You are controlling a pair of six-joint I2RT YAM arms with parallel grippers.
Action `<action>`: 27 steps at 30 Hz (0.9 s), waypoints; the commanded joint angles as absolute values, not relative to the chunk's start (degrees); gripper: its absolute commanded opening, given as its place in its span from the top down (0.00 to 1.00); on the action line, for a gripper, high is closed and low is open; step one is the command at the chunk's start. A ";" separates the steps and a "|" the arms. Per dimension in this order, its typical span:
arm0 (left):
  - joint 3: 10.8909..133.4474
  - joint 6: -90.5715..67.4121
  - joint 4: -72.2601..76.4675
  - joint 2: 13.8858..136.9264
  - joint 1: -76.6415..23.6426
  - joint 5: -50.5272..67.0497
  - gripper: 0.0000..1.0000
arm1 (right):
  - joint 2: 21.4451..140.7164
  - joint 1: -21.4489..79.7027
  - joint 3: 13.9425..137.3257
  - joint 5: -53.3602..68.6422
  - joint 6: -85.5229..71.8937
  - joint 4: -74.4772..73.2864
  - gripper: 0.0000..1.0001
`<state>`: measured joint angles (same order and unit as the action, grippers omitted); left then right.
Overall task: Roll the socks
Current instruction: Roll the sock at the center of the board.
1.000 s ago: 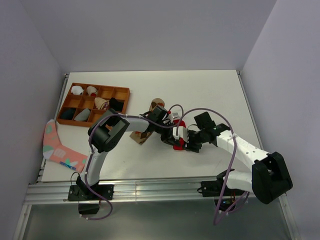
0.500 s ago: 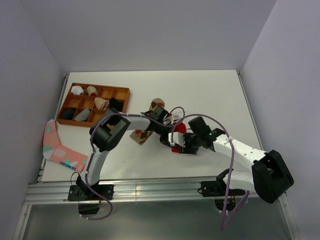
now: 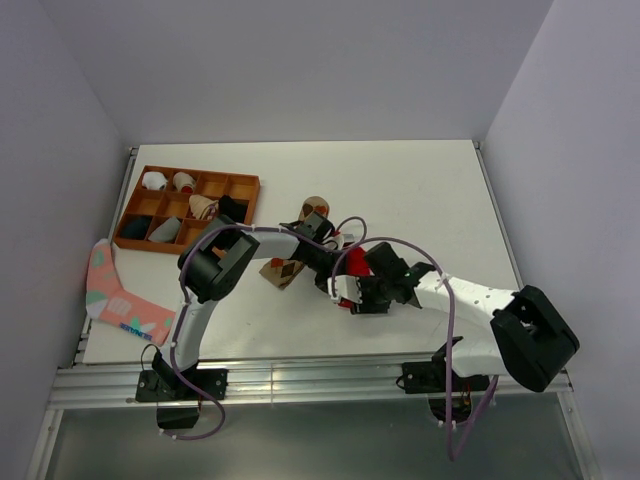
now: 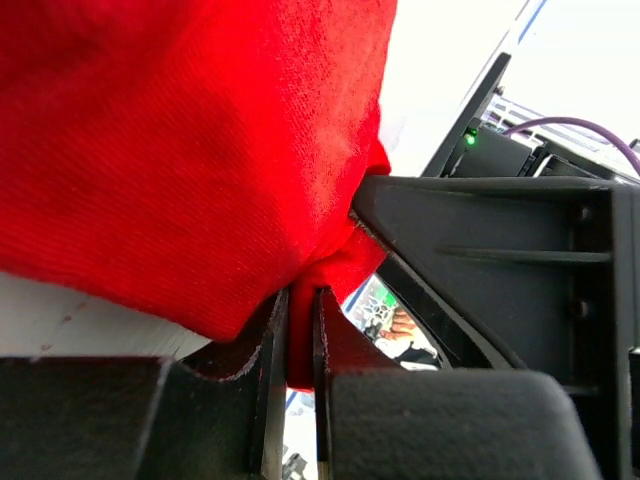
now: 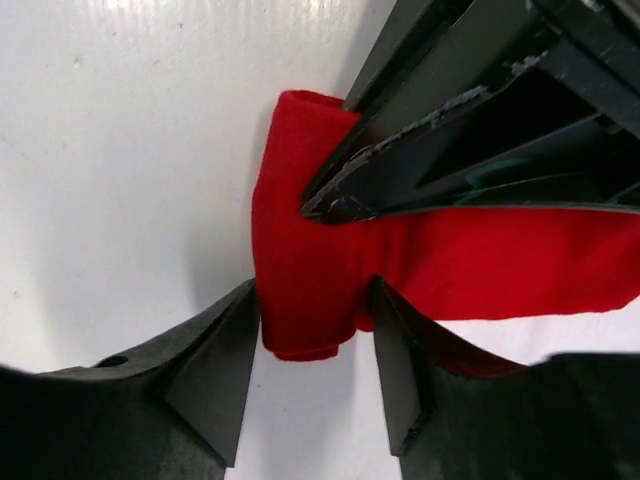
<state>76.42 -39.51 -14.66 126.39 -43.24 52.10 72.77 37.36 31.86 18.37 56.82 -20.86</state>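
Note:
The bright red sock [image 3: 352, 280] lies mid-table between both grippers. My left gripper [image 3: 333, 268] is shut on a thin fold of it [image 4: 300, 335]; the rest of the red sock [image 4: 190, 150] fills that view. My right gripper [image 3: 352, 297] straddles the sock's folded end [image 5: 305, 275], with both fingers [image 5: 225, 375] pressing its sides. The left gripper's fingers [image 5: 440, 140] show above, pinching the sock. The tan argyle sock [image 3: 284, 272] lies just left, partly under my left arm, its far end [image 3: 315, 207] sticking out behind.
A brown compartment tray [image 3: 200, 172] holding several rolled socks stands at the back left. A pink sock with teal and white markings [image 3: 115, 295] lies at the table's left edge. The two arms crowd the table's middle.
My right gripper has moved left, closing in on the left gripper and onto the red sock's end. The red sock is more bunched and more hidden. The left gripper has barely moved.

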 commanded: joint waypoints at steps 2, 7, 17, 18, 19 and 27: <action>72.34 -33.66 -23.38 132.01 -43.07 36.74 1.00 | 75.67 38.23 32.60 16.87 54.76 -18.72 0.54; 69.62 -37.78 -19.26 130.52 -43.07 37.27 0.94 | 77.08 38.14 34.19 18.19 53.00 -19.60 0.78; 59.78 -52.46 -1.33 120.34 -43.15 32.62 0.77 | 78.57 34.72 39.19 25.39 54.05 -28.47 0.82; 58.98 -54.47 2.34 119.63 -43.15 31.65 0.76 | 78.84 34.19 39.72 26.97 54.40 -30.39 0.82; 58.28 -55.54 3.68 118.84 -43.15 30.77 0.75 | 79.88 33.15 40.42 27.77 55.19 -31.45 0.82; 50.46 -62.13 15.89 112.51 -44.21 22.85 0.75 | 87.09 28.39 47.10 34.44 59.41 -42.00 0.83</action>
<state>54.26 -60.45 13.10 113.34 -44.56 36.82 85.27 30.26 43.94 30.44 56.99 -32.93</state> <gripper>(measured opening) 0.252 0.253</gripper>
